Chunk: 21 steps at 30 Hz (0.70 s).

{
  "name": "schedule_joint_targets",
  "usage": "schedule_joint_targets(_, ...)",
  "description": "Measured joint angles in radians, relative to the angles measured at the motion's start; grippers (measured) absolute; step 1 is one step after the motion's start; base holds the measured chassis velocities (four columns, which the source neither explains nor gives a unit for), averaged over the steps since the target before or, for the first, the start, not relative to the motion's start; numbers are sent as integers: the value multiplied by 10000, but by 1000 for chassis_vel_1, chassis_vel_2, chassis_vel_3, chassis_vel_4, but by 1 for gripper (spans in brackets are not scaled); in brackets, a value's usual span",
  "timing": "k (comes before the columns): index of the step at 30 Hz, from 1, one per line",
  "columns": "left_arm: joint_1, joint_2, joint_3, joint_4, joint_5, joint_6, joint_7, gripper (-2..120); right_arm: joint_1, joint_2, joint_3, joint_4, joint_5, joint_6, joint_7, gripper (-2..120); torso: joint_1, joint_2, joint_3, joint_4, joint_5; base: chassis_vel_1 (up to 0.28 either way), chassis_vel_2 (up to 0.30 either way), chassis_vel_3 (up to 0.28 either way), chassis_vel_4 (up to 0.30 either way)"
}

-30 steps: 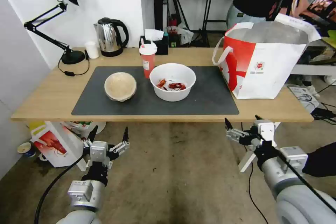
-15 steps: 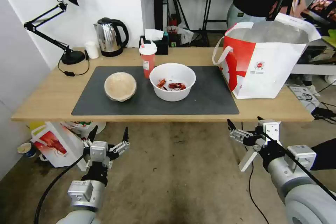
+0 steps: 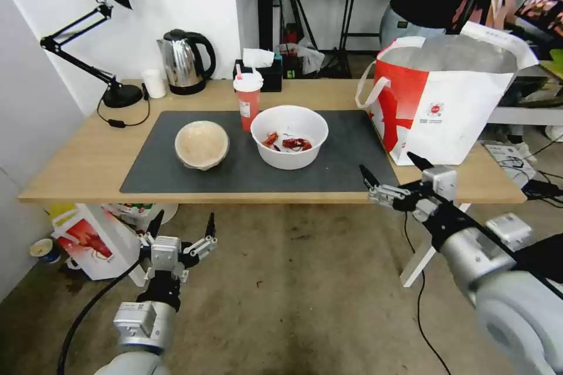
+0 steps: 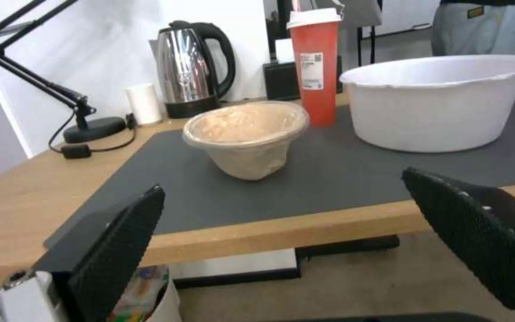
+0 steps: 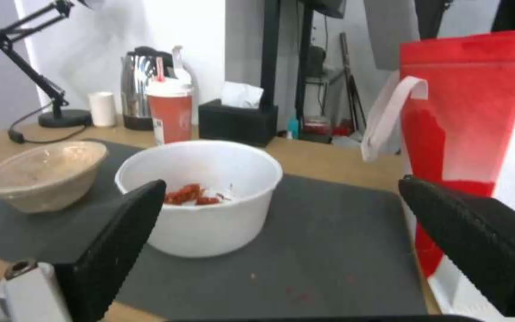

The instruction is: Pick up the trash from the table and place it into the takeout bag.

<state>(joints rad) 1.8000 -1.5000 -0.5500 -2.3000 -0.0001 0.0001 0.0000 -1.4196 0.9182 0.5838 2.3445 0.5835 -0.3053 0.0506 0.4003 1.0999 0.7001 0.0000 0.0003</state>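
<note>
On the table's (image 3: 82, 158) dark grey mat (image 3: 340, 158) stand the trash items: a beige round bowl (image 3: 202, 144), a red lidded cup with straw (image 3: 248, 100) and a wide white bowl with red crayfish scraps (image 3: 289, 136). The white and red takeout bag (image 3: 446, 105) stands open at the table's right end. My right gripper (image 3: 394, 174) is open over the table's front right edge, to the right of the white bowl (image 5: 201, 197). My left gripper (image 3: 182, 224) hangs open in front of the table's front edge, facing the beige bowl (image 4: 246, 136).
Along the back of the table stand a black desk lamp (image 3: 105, 35), a small white cup (image 3: 155, 82), a steel kettle (image 3: 185, 61) and a black tissue box (image 3: 261, 73). A smaller white bag with a crayfish picture (image 3: 88, 240) sits on the floor at the left.
My right gripper has risen from in front of the table's edge and moved forward and left, over the front right corner of the mat. The left arm has not moved.
</note>
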Motion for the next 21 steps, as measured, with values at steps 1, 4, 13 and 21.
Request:
schedule_joint_targets(1, 0, 0, 0, 0, 0, 0, 0, 100, 0, 0, 0, 0, 0, 0, 0, 100, 0, 0, 0, 0, 0, 0, 0, 0, 0)
schedule_joint_targets(4, 0, 0, 0, 0, 0, 0, 0, 100, 535, -352, -95, -268, 581, 71, -150, 100, 0, 1, -1, -2, -3, 0, 0, 0, 0)
schedule_joint_targets(13, 0, 0, 0, 0, 0, 0, 0, 100, 2742, -1632, -843, -1262, 2574, 9, -523, 100, -1, 0, 0, -2, -2, 0, 0, 0, 0)
schedule_joint_targets(21, 0, 0, 0, 0, 0, 0, 0, 100, 6665, -2243, -3298, -2901, 4911, -876, -464, 100, -2, 0, 0, 0, -2, 0, 0, 0, 0)
